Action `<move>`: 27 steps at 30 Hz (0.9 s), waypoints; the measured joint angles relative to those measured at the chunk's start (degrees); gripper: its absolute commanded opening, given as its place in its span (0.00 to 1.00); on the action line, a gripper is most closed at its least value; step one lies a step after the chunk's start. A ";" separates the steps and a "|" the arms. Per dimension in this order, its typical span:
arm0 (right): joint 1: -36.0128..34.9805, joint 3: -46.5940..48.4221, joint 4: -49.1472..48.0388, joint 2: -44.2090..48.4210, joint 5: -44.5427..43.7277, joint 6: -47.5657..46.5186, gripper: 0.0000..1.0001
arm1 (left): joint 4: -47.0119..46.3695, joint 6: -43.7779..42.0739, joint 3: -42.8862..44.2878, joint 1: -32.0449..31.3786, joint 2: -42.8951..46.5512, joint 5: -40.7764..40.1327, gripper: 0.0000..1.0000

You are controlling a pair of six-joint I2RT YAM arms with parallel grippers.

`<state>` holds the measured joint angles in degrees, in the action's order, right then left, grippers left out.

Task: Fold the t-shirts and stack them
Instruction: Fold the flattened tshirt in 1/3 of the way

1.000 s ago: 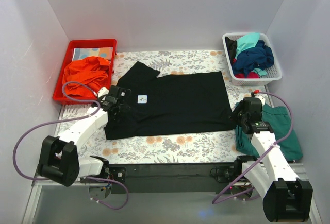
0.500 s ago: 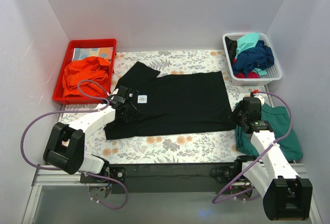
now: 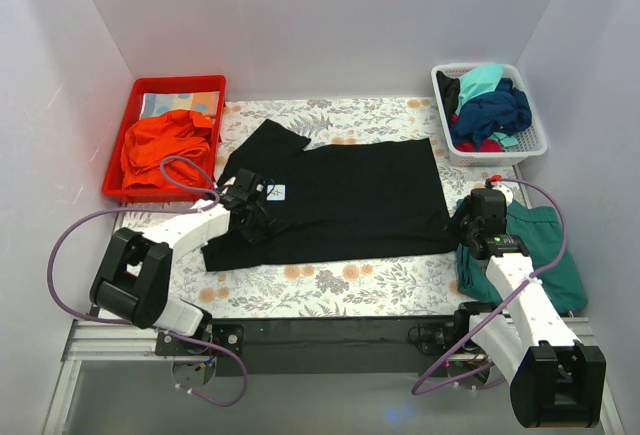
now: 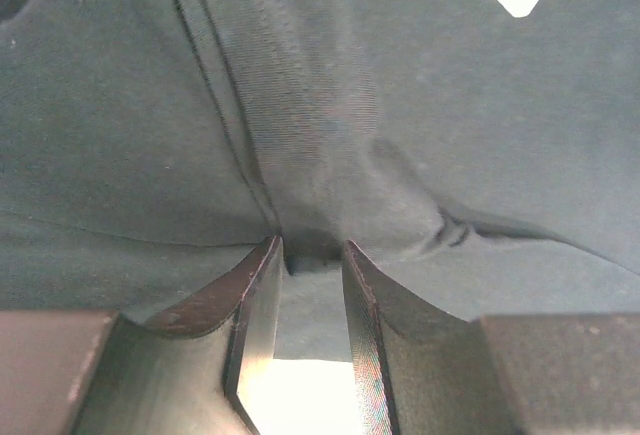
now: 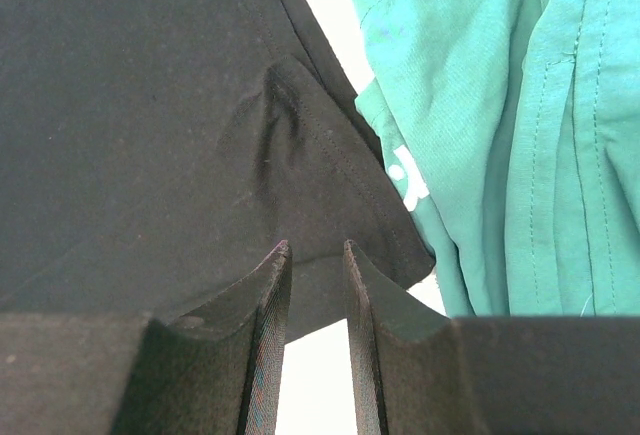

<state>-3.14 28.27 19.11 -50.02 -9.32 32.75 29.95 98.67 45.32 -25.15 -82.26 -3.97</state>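
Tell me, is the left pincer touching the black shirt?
Touching. In the left wrist view the left pincer touches a bunched fold of the black t-shirt with its tips still apart.

A near strip of tabletop (image 3: 330, 280) is left open; the middle is blanketed by the black t-shirt (image 3: 350, 195), the sides blocked by red tray (image 3: 180, 81), white basket (image 3: 490, 156), teal shirt (image 3: 545, 245).
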 measured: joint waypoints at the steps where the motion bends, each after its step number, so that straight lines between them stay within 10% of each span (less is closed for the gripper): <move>1: 0.00 0.00 0.00 0.00 -0.02 0.00 0.33 | 0.17 0.07 0.00 -0.07 -0.46 -0.02 0.30; 9: 0.00 -0.44 -0.24 0.00 -0.24 0.02 0.33 | 0.46 0.15 0.00 -1.03 -2.60 -0.04 0.26; 15: 0.00 -0.94 -0.46 0.00 -0.44 0.02 0.33 | 0.48 0.15 0.11 -1.18 -3.52 -0.20 0.01; 27: 0.00 -0.96 -1.09 -0.11 -0.57 0.04 0.32 | 6.36 -0.35 7.02 -2.10 -3.63 -3.61 0.00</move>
<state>-3.14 27.31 18.02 -50.13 -9.89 32.80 36.32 98.32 52.34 -27.24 -85.89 -7.57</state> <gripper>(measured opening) 0.326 0.021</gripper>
